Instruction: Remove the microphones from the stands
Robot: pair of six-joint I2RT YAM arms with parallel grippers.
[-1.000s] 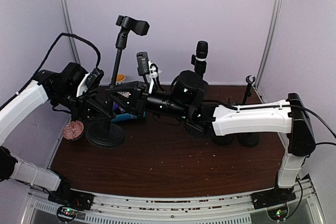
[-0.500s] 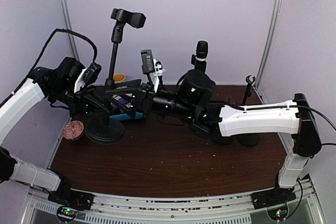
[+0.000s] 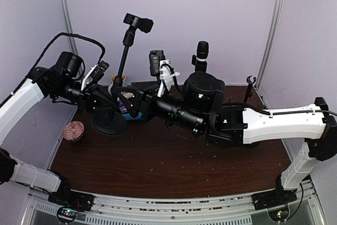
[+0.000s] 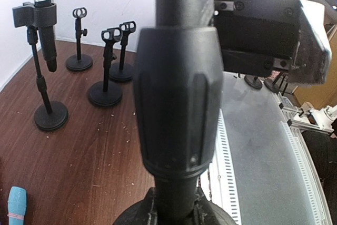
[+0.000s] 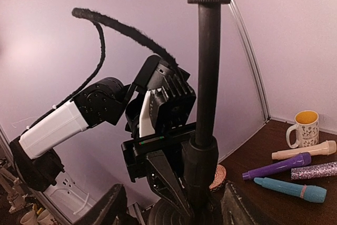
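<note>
The black microphone (image 3: 202, 54) sits upright in the clip of a stand at the back of the table, also in the left wrist view as the microphone (image 4: 42, 3) at top left. Neither gripper is at it. My left gripper (image 3: 108, 101) is shut on the lower pole of another stand (image 3: 124, 56), whose top clip (image 3: 138, 22) is empty and whose pole leans right. In the left wrist view its collar (image 4: 176, 98) fills the middle, above my left gripper (image 4: 176, 204). My right gripper (image 5: 174, 209) is open, with its fingers (image 5: 108, 209) on either side of that pole.
Three small empty stands (image 4: 105, 77) stand beyond the microphone. Toy microphones in purple (image 5: 276, 166), blue (image 5: 289, 189), cream and glitter lie by a yellow-lined mug (image 5: 305, 128). A round woven cupcake-like item (image 3: 73, 131) lies at the left edge. A thin stand (image 3: 248, 89) is at right.
My right gripper has gone from shut to open around the pole. The empty stand's top has swung right and its base has shifted towards the back. The right elbow has moved right.
</note>
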